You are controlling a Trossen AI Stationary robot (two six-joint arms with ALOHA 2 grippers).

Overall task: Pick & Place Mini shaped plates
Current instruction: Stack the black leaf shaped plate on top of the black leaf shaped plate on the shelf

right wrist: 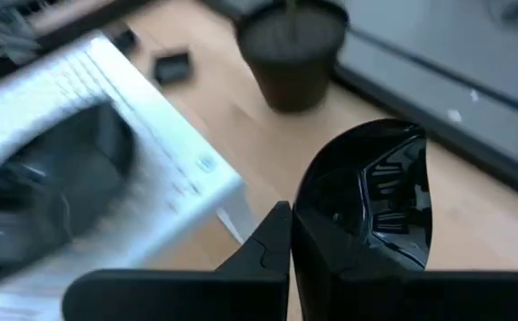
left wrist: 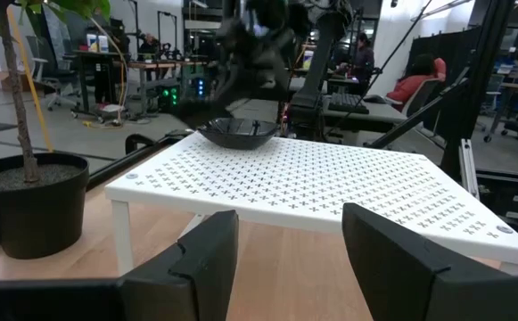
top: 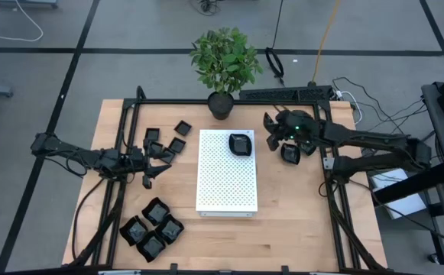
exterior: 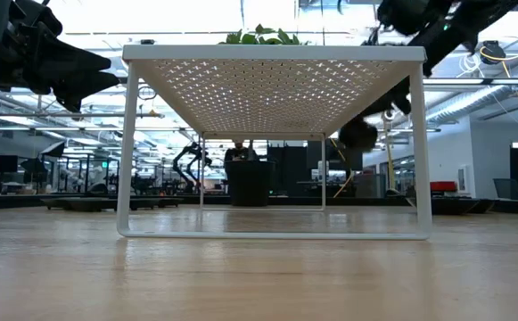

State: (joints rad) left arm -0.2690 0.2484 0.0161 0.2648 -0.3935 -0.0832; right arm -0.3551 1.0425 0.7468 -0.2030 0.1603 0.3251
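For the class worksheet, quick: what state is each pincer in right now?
Left pincer: open, empty, beside the white board.
Right pincer: shut on a black plate, right of the board.

The high view looks straight down on the whole bench, the white perforated board at centre frame. The low view sits at bench height, close to that board, facing level into the room. The left wrist view looks across the same board toward the right arm. The right wrist view looks down, close, sharing the pot and the board's corner.
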